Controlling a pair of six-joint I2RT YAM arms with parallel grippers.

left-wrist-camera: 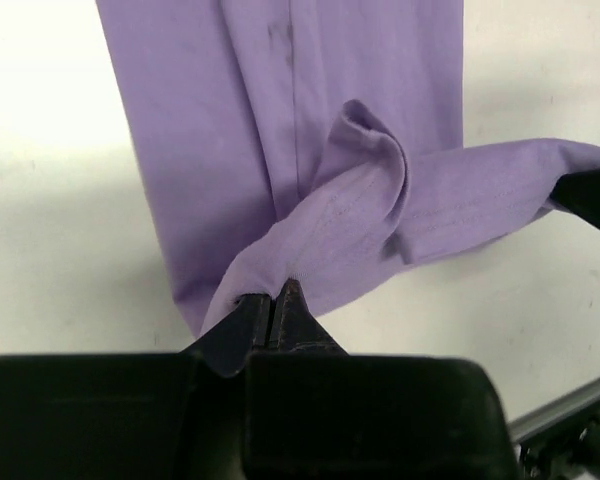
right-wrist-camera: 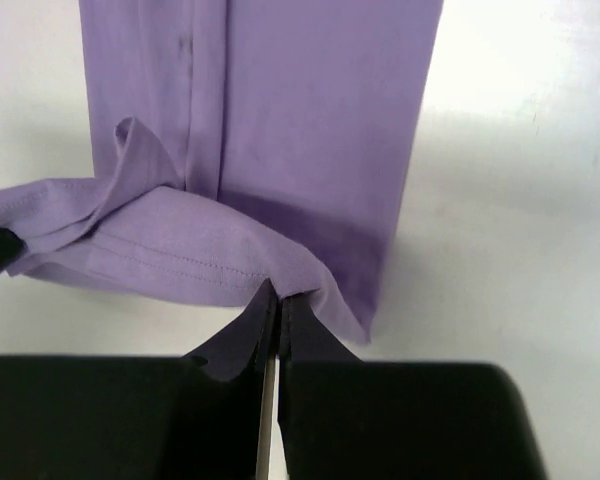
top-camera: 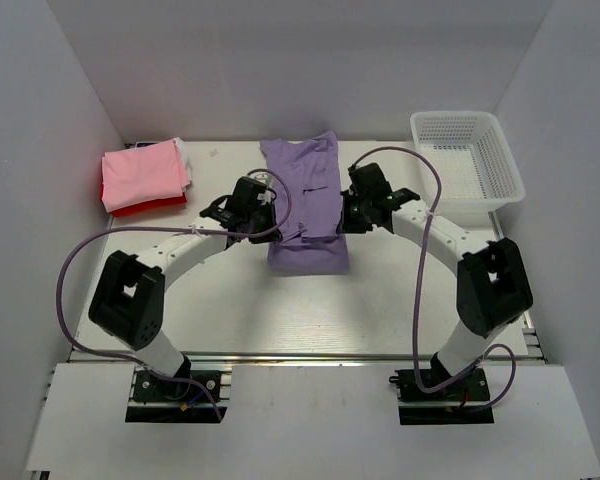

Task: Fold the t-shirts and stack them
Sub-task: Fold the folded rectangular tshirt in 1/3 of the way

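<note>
White-walled worktop (top-camera: 230, 310): at far left, a folded pink t-shirt (top-camera: 140, 172) lies on a red t-shirt (top-camera: 130, 208). At centre, the left jaws are pinched shut on the near-left hem corner of the lavender t-shirt (top-camera: 305, 190), a narrow strip running lengthwise away from the arms. The right jaws clamp its near-right corner. Both arms are equally near, so the hem likely goes forward toward the collar. A white basket (top-camera: 467, 165) stands far right.

You had two tools, the left tool (left-wrist-camera: 277, 303) and the right tool (right-wrist-camera: 274, 300), three t-shirts (one lavender t-shirt (top-camera: 305, 195) between them, one pink t-shirt (top-camera: 142, 172), one red t-shirt (top-camera: 132, 209)) and one basket (top-camera: 450, 116).
</note>
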